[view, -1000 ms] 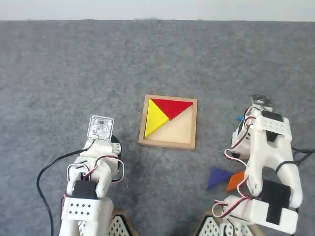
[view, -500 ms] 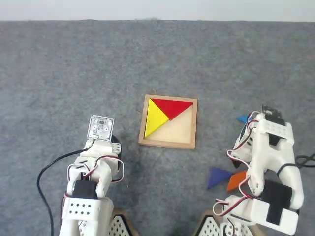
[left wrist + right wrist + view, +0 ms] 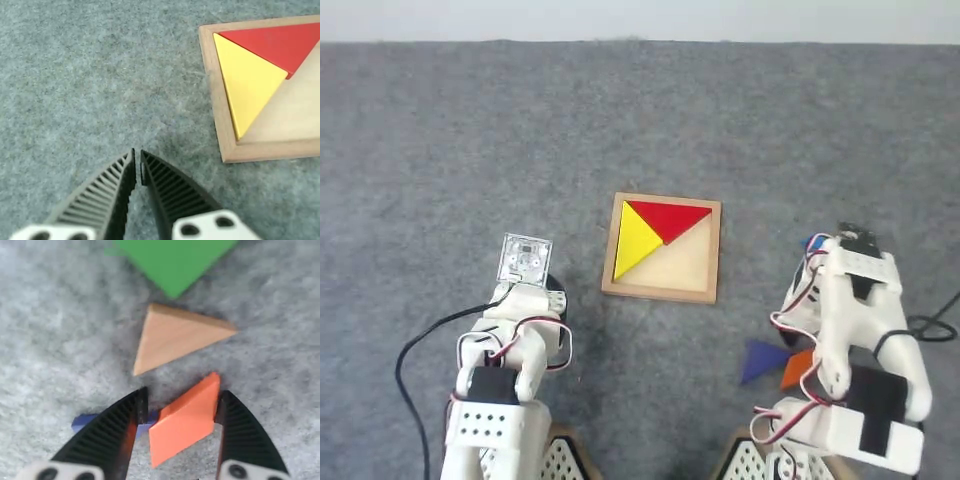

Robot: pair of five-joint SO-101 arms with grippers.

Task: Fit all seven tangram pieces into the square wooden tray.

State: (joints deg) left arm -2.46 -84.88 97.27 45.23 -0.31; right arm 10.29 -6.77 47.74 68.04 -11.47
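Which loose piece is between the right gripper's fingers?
The orange piece: it lies between the open fingers of the right gripper, while the bare wooden triangle and green piece lie beyond the fingertips.

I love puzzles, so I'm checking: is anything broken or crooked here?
Nothing looks broken or crooked. The red triangle and yellow triangle sit flat in the tray. The orange piece, green piece and wooden piece just lie loose on the mat. The right gripper is open around the orange piece.
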